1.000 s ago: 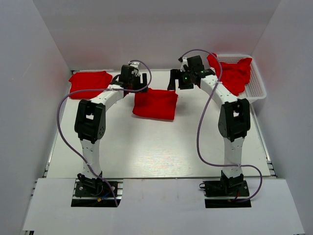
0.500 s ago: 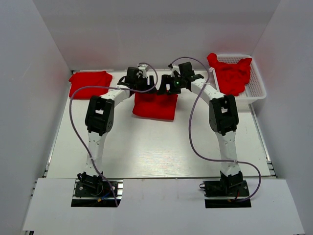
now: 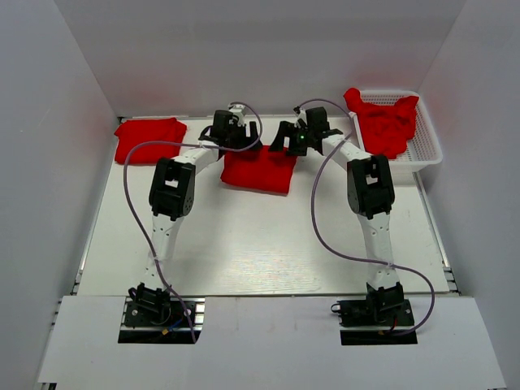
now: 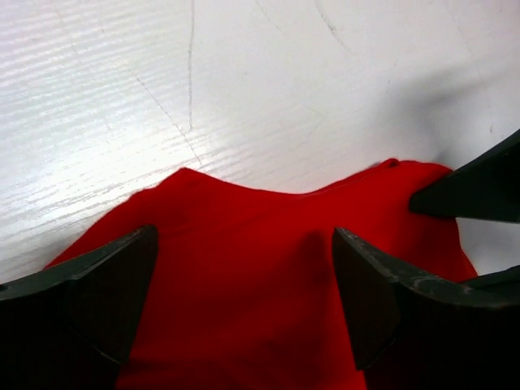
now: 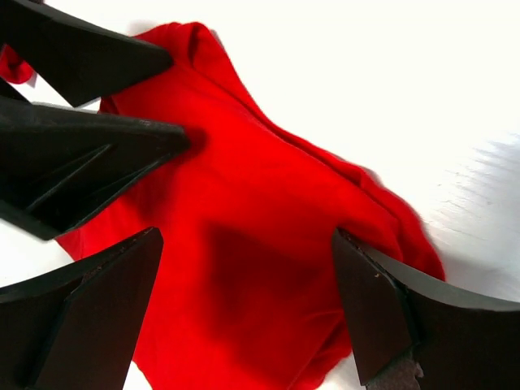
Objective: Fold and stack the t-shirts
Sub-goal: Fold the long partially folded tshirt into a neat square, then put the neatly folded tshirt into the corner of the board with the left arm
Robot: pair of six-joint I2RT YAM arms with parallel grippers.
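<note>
Centre t-shirt [image 3: 258,170] lies folded flat on the table [image 3: 244,244], a bit far of mid-table, between the two arms. Both tools are parked at its far edge: left gripper [image 3: 234,136] over the far-left corner, right gripper [image 3: 286,140] over the far-right corner, the two heads close together and facing each other across that edge. Left wrist view: jaws spread wide, both fingers [image 4: 106,301] straddle red fabric, the shirt's far hem runs just past the tips with bare white table beyond it, and nothing is pinched. The right gripper's fingers show in at the right edge of that same view, just beside the shirt corner. Right wrist view: jaws also spread wide, fingers [image 5: 390,317] either side of the shirt with cloth filling the gap below them, and the left gripper's fingers cross the upper left, over the same fabric. Can't tell from any view whether the tips actually touch the cloth or sit just above it. Second t-shirt [image 3: 149,136] lies folded at the far-left corner of the table, well apart from both grippers. Crumpled t-shirts [image 3: 386,123] sit heaped in the basket [image 3: 429,150] at far right, one spilling over its far-left corner, near the right arm's forearm.
</note>
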